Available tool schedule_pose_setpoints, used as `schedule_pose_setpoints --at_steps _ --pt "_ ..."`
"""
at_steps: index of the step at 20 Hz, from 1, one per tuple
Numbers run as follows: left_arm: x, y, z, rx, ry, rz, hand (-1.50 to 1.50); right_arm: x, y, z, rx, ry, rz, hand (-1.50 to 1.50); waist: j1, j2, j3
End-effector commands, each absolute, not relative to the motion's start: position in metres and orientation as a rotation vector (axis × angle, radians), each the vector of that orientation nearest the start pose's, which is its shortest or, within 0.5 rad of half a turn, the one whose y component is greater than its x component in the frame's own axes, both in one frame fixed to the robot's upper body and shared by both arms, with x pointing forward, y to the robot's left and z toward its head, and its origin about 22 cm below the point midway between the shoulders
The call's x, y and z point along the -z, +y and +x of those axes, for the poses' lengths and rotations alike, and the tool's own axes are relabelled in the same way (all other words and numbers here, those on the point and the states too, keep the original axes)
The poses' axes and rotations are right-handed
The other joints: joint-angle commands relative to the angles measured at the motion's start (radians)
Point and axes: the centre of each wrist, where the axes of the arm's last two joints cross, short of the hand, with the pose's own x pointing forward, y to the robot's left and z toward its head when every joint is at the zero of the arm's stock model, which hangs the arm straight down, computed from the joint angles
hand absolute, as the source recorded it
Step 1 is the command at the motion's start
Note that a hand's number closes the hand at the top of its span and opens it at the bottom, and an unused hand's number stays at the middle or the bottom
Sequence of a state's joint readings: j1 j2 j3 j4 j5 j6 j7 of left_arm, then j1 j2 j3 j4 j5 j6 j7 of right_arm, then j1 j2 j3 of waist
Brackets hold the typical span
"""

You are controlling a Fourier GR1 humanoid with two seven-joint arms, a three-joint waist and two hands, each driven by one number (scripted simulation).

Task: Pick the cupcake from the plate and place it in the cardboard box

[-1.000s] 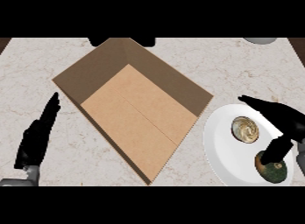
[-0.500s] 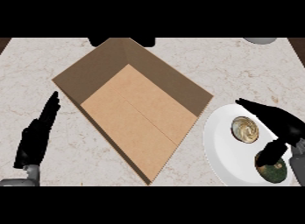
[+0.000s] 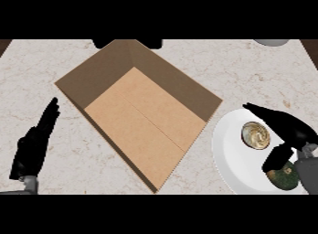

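The cupcake [image 3: 256, 135], with its pale swirled top, sits on the white plate [image 3: 230, 157] at the right. My right hand [image 3: 288, 130] hovers over the plate, its fingers arched past the far side of the cupcake and the thumb hanging down on the near side; the fingers are spread, not closed on it. The cardboard box [image 3: 140, 114] lies open and empty in the middle of the counter, left of the plate. My left hand [image 3: 34, 144] rests open at the lower left, fingers straight, apart from the box.
A dark green round item [image 3: 284, 177] lies on the plate near my right forearm. A pale bowl edge [image 3: 273, 42] shows at the top right. The marble counter [image 3: 34, 77] stretches around the box.
My right hand has slid left and slightly down over the plate, bringing its fingers closer around the cupcake. The left hand has shifted slightly left and down; the box and cupcake have stayed still.
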State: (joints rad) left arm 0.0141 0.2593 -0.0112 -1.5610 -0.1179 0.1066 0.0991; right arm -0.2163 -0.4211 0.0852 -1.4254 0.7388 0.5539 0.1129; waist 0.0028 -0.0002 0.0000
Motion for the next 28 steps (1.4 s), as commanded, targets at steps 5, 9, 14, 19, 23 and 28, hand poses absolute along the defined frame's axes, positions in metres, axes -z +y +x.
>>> schedule_pose_setpoints --at_steps 5,9,14,19,23,28 --pt "-0.013 0.285 0.252 0.201 -1.454 0.380 0.00 -0.033 -0.307 0.298 -1.339 -0.944 -0.525 -1.50 -0.001 0.001 0.000" --pt "0.001 0.281 0.242 0.213 -1.451 0.389 0.00 -0.044 -0.297 0.291 -1.283 -0.976 -0.462 1.50 -0.003 0.000 0.000" --pt "-0.004 0.294 0.234 0.204 -1.455 0.379 0.00 -0.019 -0.287 0.294 -1.301 -1.116 -0.705 1.50 0.003 0.001 0.000" --pt "-0.005 0.278 0.236 0.185 -1.445 0.362 0.00 -0.044 -0.291 0.300 -1.289 -1.191 -0.744 1.50 -0.001 0.000 0.000" --pt "-0.011 0.280 0.237 0.205 -1.434 0.379 0.00 -0.033 -0.290 0.300 -1.283 -1.215 -0.826 1.50 0.000 0.000 0.000" --pt "-0.014 0.281 0.243 0.183 -1.447 0.391 0.00 -0.043 -0.262 0.294 -1.275 -1.190 -0.937 1.50 -0.002 0.000 0.000"
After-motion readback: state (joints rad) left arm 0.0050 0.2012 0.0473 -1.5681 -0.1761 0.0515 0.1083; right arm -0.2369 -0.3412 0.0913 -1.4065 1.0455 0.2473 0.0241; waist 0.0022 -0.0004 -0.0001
